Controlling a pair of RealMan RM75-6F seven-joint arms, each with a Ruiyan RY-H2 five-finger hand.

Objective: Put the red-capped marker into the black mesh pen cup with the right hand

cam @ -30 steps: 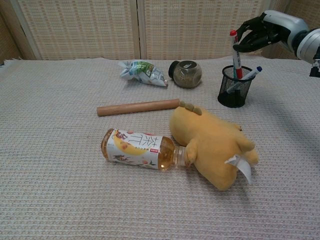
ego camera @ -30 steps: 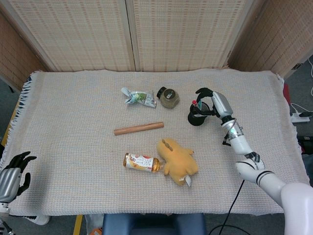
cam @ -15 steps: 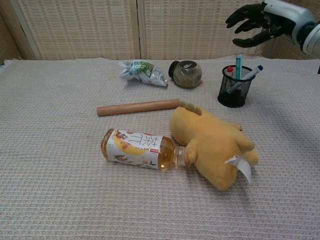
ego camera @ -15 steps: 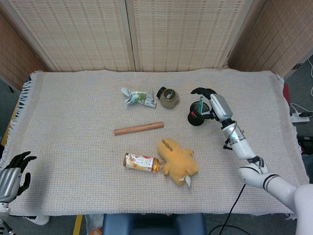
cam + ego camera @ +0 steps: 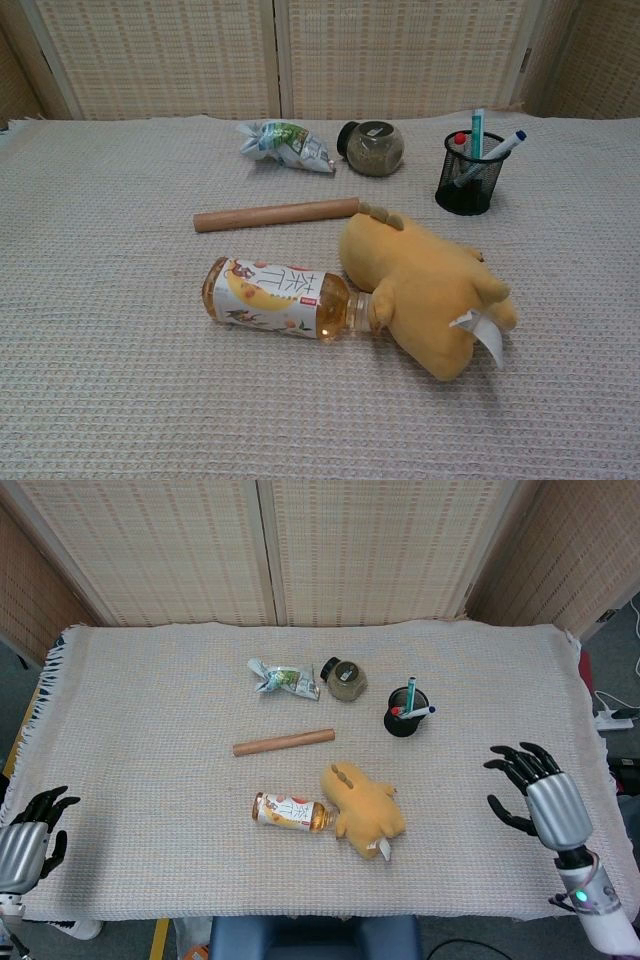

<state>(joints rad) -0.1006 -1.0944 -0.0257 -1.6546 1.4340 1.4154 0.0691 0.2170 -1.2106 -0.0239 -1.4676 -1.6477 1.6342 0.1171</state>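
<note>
The black mesh pen cup (image 5: 405,713) (image 5: 469,177) stands at the back right of the table. The red-capped marker (image 5: 459,141) (image 5: 397,711) sits inside it, only its red cap showing above the rim, beside a teal pen (image 5: 477,129) and a blue-capped marker (image 5: 497,150). My right hand (image 5: 537,792) is far from the cup, near the table's right front edge, fingers spread and holding nothing. My left hand (image 5: 30,832) hangs open off the front left corner. The chest view shows neither hand.
A yellow plush toy (image 5: 362,807) and a lying tea bottle (image 5: 289,812) are at front centre. A wooden rod (image 5: 284,743) lies mid-table. A snack packet (image 5: 283,679) and a round jar (image 5: 344,679) sit at the back. Wicker screens stand behind the table.
The right hand let go of the red-capped marker, which dropped into the cup, then drew back toward the table's right front edge. The left hand barely moved.
</note>
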